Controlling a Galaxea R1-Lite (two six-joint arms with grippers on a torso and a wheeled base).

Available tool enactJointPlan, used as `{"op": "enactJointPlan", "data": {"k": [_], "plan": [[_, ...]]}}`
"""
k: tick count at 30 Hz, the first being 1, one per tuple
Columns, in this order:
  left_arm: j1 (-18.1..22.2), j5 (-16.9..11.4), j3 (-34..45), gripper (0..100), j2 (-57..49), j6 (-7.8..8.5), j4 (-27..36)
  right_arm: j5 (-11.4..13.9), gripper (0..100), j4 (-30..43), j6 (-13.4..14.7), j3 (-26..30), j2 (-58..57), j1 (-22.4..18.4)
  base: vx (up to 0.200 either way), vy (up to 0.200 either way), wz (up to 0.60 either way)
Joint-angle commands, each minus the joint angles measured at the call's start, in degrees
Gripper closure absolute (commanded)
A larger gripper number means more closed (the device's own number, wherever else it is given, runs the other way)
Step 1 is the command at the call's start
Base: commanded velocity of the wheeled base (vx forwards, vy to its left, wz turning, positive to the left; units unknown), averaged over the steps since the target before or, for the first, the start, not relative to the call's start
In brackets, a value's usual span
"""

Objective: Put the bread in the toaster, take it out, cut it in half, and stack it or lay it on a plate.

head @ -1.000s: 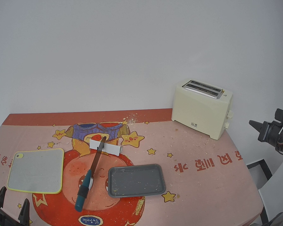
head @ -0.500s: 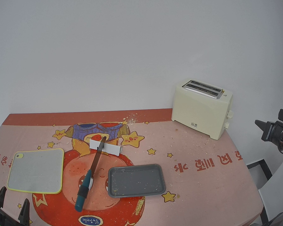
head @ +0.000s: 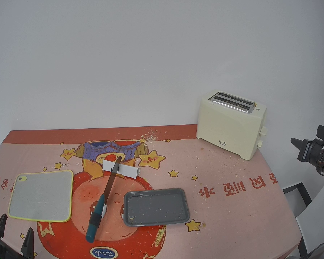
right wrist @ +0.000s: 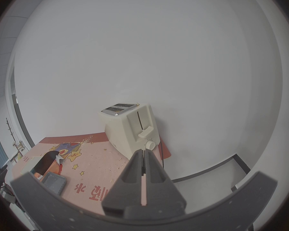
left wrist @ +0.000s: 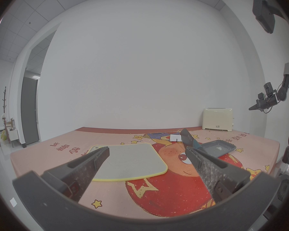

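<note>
We reckon it's early: grey rectangular plate [head: 156, 207] holds only crumbs [head: 133, 218], left gripper [left wrist: 146, 150] fingers spread, right gripper [right wrist: 143, 152] fingers pinched together near the cream toaster [head: 230, 126].

Toaster face: a small dark printed mark sits low on the cream front of the toaster [head: 231, 126], reading 山本.
Right side: a row of big red characters [head: 237, 188] is printed on the tablecloth [head: 219, 162], upside down from the robot's side.
Left edge: more red characters on the cloth, cut off by the frame.
Near edge: a blue oval badge [head: 104, 252] with white script lettering, upside down.
Numbers: none I can read.
</note>
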Motion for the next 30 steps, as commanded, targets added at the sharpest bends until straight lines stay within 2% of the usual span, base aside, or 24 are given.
{"op": "enactJointPlan", "data": {"k": [1, 13, 16, 17, 19, 22, 23, 24, 27, 30], "plan": [[0.0, 0.0, 1.0, 0, 0.1, -0.01, 0.0, 0.1, 100, 0.0, 0.0, 0.0, 2.5, 0.1, 0.000, 0.000, 0.00], [0.0, 0.0, 1.0, 0, 0.1, -0.01, 0.0, 0.0, 100, -0.1, 0.0, 0.0, 4.3, 1.4, 0.000, 0.000, 0.00], [0.0, 0.0, 1.0, 0, 0.1, -0.01, 0.0, 0.3, 100, -0.1, 0.4, 0.4, 3.8, 5.0, 0.000, 0.000, 0.00], [0.0, 0.0, 1.0, 0, 0.1, -0.01, 0.0, 0.4, 100, 0.0, 1.0, 0.3, 3.1, 8.8, 0.000, 0.000, 0.00], [0.0, 0.0, 1.0, 0, 0.1, -0.01, 0.0, 1.0, 100, 0.0, 1.8, 0.2, 2.9, 10.7, 0.000, 0.000, 0.00], [0.0, 0.0, 1.0, 0, 0.1, -0.01, 0.0, 4.5, 100, 0.2, 3.2, -2.6, 3.7, 10.8, 0.000, 0.000, 0.00], [0.0, 0.0, 1.0, 0, 0.1, -0.01, 0.0, 4.5, 100, 0.2, 3.2, -2.6, 3.7, 10.8, 0.000, 0.000, 0.00], [0.0, 0.0, 1.0, 0, 0.1, -0.01, 0.0, 5.7, 100, 0.8, 3.2, -4.7, 5.1, 10.2, 0.000, 0.000, 0.00], [0.0, 0.0, 1.0, 0, 0.1, -0.01, 0.0, 5.7, 100, 0.9, 3.2, -8.6, 8.4, 8.2, 0.000, 0.000, 0.00], [0.0, 0.0, 1.0, 0, 0.1, -0.01, 0.0, 5.6, 100, 0.6, 2.8, -9.5, 10.5, 7.1, 0.000, 0.000, 0.00]]}}
